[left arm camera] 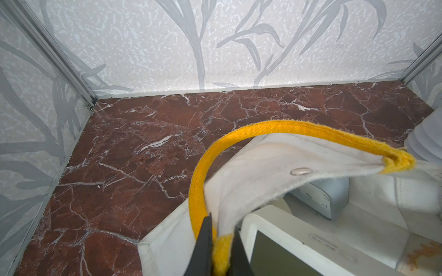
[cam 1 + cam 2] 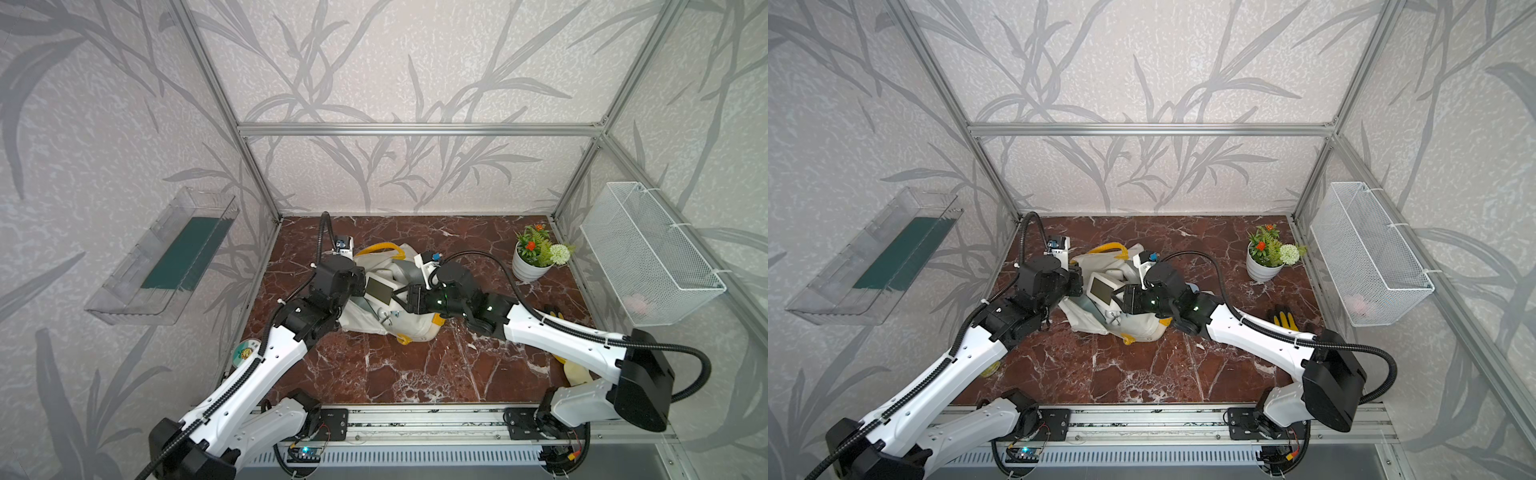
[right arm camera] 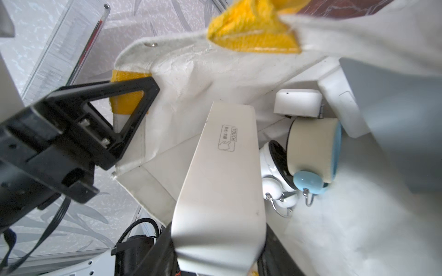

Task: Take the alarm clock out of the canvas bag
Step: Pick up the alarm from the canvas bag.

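The cream canvas bag (image 2: 415, 324) (image 2: 1142, 328) lies slumped mid-table, mouth up, in both top views. My left gripper (image 2: 360, 279) (image 1: 222, 239) is shut on the bag's rim at a yellow handle patch and holds the mouth open. The yellow handle (image 1: 287, 127) arches beyond it. My right gripper (image 2: 395, 300) (image 3: 217, 251) is shut on a white rectangular alarm clock (image 2: 379, 289) (image 2: 1100, 289) (image 3: 222, 179) with a dark screen, at the bag's mouth and partly above the rim. Deeper in the bag lie a cream and blue bell clock (image 3: 311, 148), a white bell clock (image 3: 272, 165) and a silver clock (image 1: 323, 198).
A white pot of flowers (image 2: 532, 257) stands back right. A white wire basket (image 2: 648, 253) hangs on the right wall, a clear tray (image 2: 166, 257) on the left wall. A yellow and black glove (image 2: 1285, 318) lies under the right arm. Bare marble table (image 2: 395, 374) lies in front.
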You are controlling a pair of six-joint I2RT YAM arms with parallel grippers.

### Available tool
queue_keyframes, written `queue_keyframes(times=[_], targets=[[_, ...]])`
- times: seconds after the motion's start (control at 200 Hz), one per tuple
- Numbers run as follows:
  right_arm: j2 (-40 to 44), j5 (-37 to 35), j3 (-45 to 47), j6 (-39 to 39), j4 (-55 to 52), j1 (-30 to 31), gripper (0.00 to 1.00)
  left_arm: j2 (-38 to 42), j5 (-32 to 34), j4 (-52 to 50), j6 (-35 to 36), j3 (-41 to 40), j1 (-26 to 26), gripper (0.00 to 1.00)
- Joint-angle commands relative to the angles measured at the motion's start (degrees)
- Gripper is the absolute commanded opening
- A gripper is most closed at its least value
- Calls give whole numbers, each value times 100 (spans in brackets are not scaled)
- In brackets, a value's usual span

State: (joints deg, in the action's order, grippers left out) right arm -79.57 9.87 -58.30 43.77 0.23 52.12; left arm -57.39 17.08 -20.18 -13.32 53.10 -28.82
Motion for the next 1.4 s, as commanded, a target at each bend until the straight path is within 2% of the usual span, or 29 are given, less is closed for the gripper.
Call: queue_keyframes(times=[0.0,0.395,0.56,0.985,1.4], targets=[[492,-138,188,-449,-76,-59,33,14,230,-41,-126,194,8,0],[1626,3,874,-696,-165,-536,32,-62,357,-14,-298,209,21,0],[2032,433,1012,-1079,-23,-805,32,-71,358,-22,-329,211,32,0],[2616,1383,1039,-1411,-226,-1463,32,-101,331,-13,-285,228,60,0],[3049,1639,1093,-1465,-504,-2066,32,-160,303,-33,-272,280,72,0]])
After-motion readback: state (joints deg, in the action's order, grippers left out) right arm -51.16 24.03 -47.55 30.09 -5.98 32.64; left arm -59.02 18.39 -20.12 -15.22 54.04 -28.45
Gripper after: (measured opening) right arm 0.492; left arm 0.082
